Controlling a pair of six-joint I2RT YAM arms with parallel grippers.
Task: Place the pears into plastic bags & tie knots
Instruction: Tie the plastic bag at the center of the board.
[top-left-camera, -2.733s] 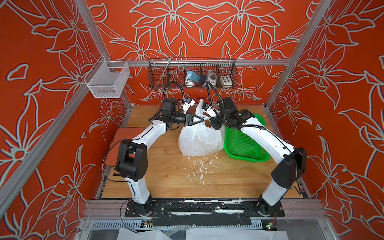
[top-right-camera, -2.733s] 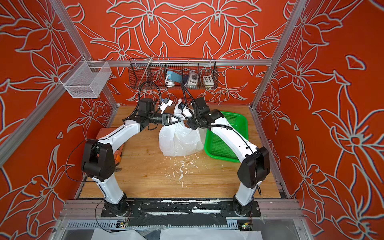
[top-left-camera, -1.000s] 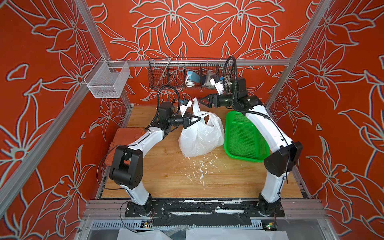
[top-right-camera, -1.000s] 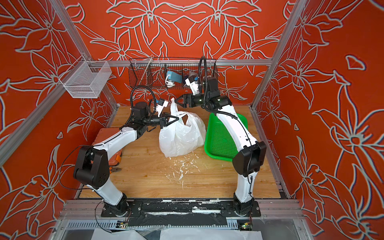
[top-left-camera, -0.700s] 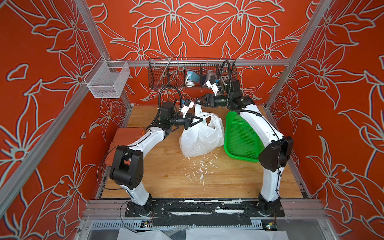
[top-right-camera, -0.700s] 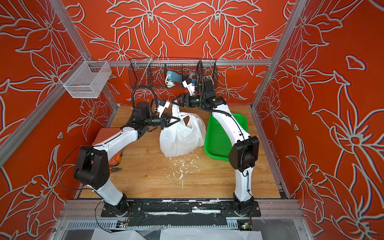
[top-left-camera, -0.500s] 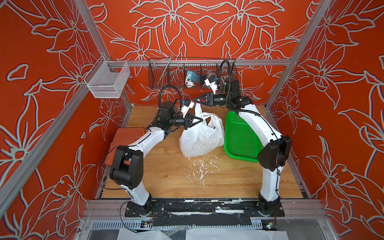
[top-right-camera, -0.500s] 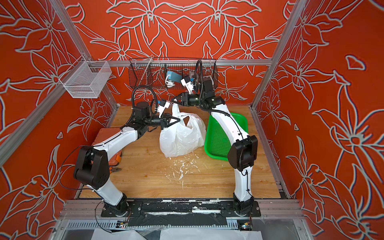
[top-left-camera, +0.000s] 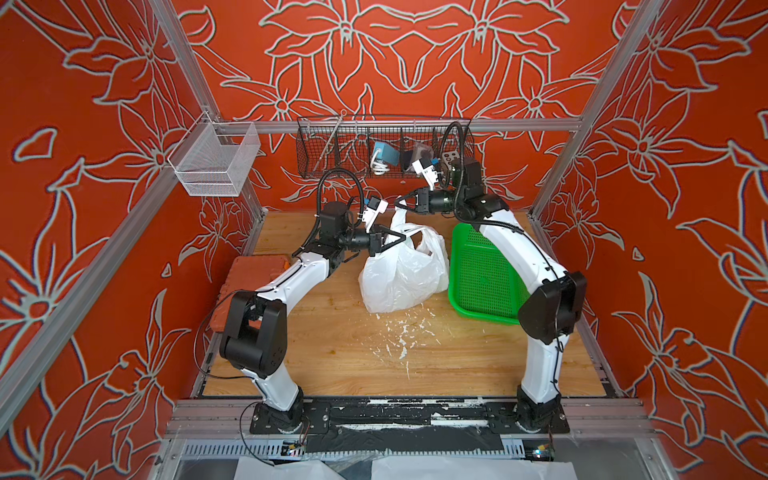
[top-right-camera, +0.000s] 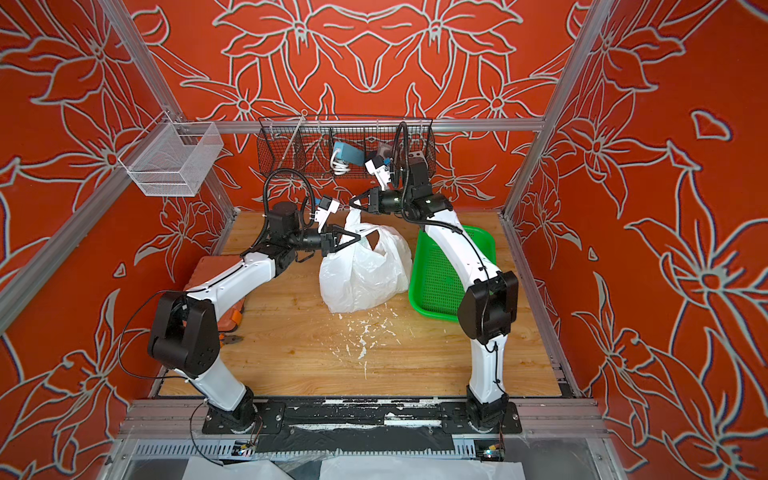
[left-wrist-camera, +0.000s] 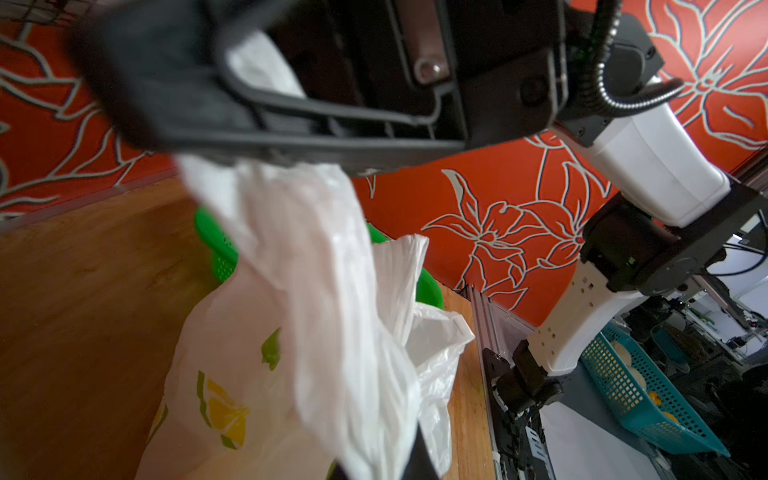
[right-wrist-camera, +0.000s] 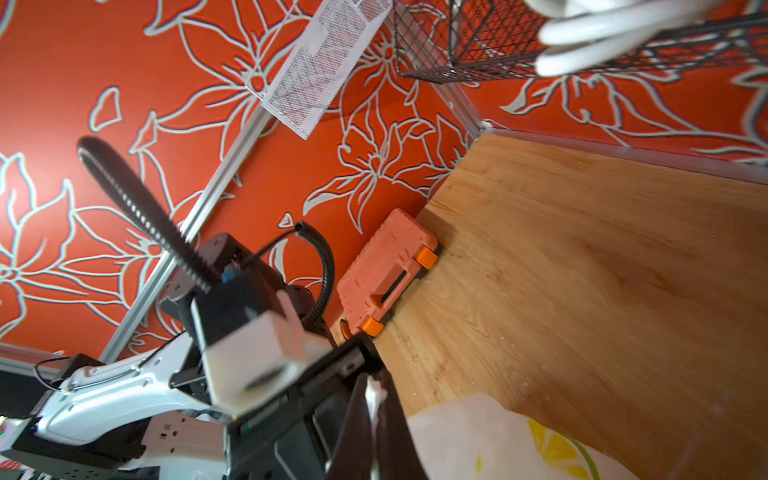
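The white carrier bag (top-left-camera: 399, 278) stood slumped on the bench (top-left-camera: 353, 365), a little toward 12 o'clock from its middle. The green mesh tray (top-left-camera: 482, 286) was just beside it at 3 o'clock, perhaps touching, and the orange tool case (top-left-camera: 249, 270) lay well apart at 9 o'clock. The left hand (top-left-camera: 400, 238), reaching in from 9 o'clock, had its fingers pressed together on one handle loop (right-wrist-camera: 374, 392) at the bag's mouth. The right hand (top-left-camera: 398, 203), at 12 o'clock and higher, was pinched shut on the second handle loop (top-left-camera: 400, 216), which was drawn up into a taut strip. No knot showed yet, so the step in hand looked like the start of tying. To do it well, both loops would need pulling clear of the mouth with even tension, then crossing, with one passed under the other. The pull should be gentle, since film this thin would likely stretch or tear. The white flecks (top-left-camera: 399, 332) on the bench at 6 o'clock of the bag may have hinted at that. The bag was thin, crinkly and half translucent, printed with yellow citrus slices (left-wrist-camera: 226, 411) and green leaves, its mouth partly open between the loops. The pears could not be seen, though the bag's full, rounded base suggested they lay inside.
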